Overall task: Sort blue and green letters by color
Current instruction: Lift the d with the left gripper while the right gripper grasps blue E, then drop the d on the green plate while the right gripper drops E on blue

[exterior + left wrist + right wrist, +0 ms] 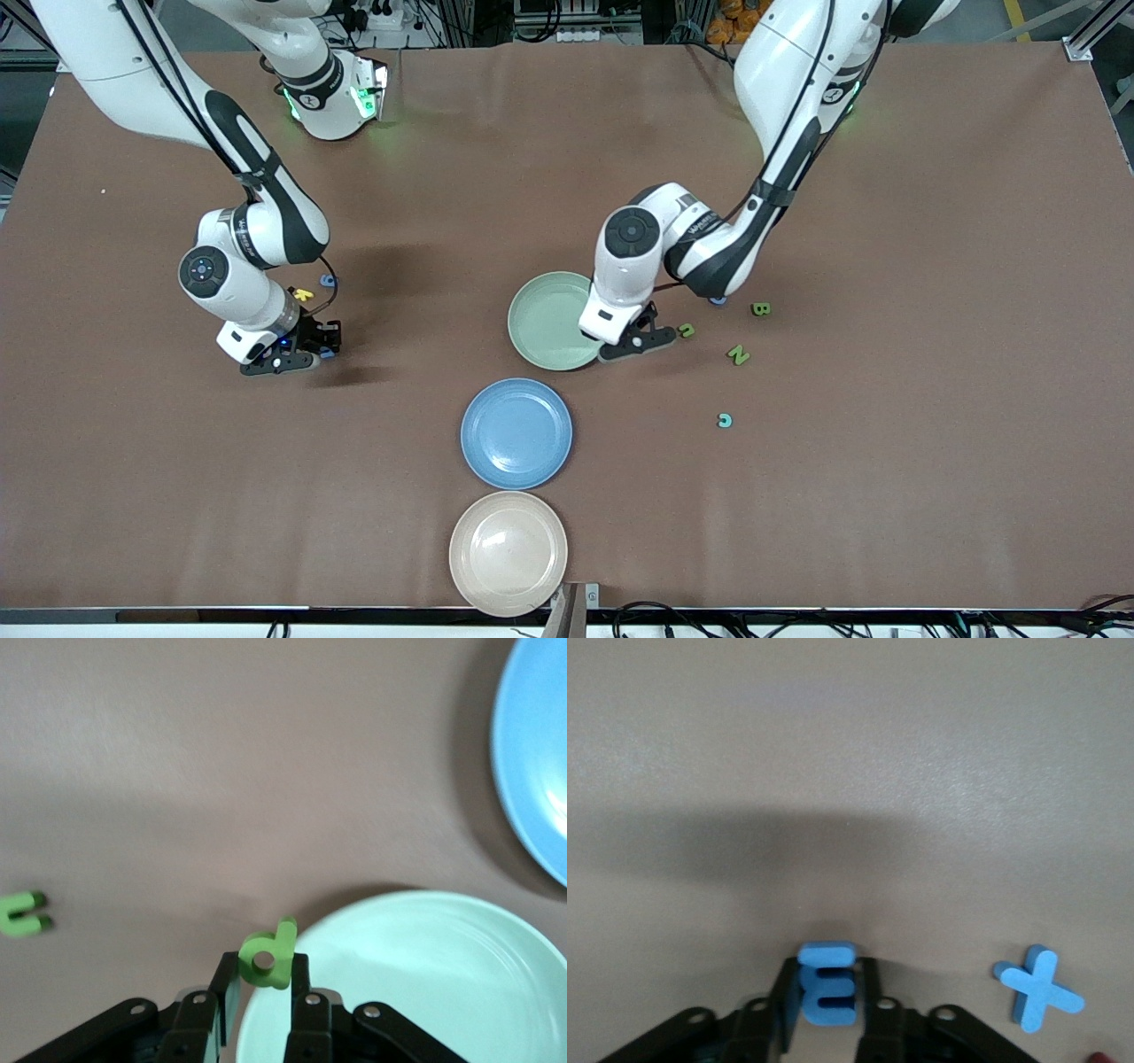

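My left gripper is shut on a green letter d, held just over the rim of the green plate. My right gripper is low at the table toward the right arm's end, its fingers closing around a blue letter E. A blue X lies beside it. Loose green letters lie near the left gripper. Another blue letter lies by the right arm.
A blue plate and a beige plate sit nearer the front camera than the green one. A teal letter, a yellow letter and a dark red piece lie on the brown table.
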`<state>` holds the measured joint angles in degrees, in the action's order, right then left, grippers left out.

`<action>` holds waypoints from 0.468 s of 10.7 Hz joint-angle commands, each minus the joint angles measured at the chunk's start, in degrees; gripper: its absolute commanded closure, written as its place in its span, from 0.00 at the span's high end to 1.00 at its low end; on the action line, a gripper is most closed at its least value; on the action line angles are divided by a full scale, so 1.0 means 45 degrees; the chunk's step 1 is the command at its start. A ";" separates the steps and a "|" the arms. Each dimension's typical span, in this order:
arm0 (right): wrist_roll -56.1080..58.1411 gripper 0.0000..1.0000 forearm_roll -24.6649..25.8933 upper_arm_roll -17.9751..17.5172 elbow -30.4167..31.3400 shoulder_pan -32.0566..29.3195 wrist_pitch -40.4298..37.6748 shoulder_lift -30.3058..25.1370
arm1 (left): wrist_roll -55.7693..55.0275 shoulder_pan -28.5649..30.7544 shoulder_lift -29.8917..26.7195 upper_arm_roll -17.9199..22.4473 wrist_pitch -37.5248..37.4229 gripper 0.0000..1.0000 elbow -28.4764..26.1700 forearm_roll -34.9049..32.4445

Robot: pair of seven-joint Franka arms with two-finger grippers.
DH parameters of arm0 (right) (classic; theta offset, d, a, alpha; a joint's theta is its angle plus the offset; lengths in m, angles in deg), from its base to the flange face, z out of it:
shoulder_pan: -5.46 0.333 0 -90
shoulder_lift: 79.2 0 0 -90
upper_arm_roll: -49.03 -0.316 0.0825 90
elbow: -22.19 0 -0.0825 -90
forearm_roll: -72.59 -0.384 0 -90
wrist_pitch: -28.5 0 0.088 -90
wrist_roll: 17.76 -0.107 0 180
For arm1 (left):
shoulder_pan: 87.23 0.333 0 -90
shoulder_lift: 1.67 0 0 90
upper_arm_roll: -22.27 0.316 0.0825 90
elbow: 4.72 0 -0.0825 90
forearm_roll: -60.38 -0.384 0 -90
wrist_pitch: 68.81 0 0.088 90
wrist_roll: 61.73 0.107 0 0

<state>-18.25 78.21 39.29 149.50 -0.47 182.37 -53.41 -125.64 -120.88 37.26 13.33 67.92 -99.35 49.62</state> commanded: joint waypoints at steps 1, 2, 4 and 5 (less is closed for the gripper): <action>0.0071 0.02 0.0178 -0.0063 -0.0128 -0.0127 0.0182 0.0207 | -0.1225 -0.1113 -0.0682 0.0091 -0.0853 0.00 -0.0163 -0.0245; -0.0026 0.00 0.0178 -0.0063 -0.0148 -0.0127 0.0182 0.0168 | -0.1422 -0.1310 -0.0663 0.0091 -0.0834 0.00 -0.0143 -0.0245; -0.0569 0.00 0.0101 -0.0121 -0.0691 -0.0127 -0.0167 0.0110 | -0.1637 -0.1487 -0.0663 0.0072 -0.0834 0.00 -0.0143 -0.0206; -0.1174 0.00 0.0100 -0.0179 -0.0985 -0.0049 -0.0363 0.0109 | -0.1774 -0.1643 -0.0663 0.0072 -0.0853 0.00 -0.0143 -0.0206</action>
<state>-19.01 78.31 39.29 148.51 -0.60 182.54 -53.36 -131.36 -127.34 35.25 13.26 64.85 -99.35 49.62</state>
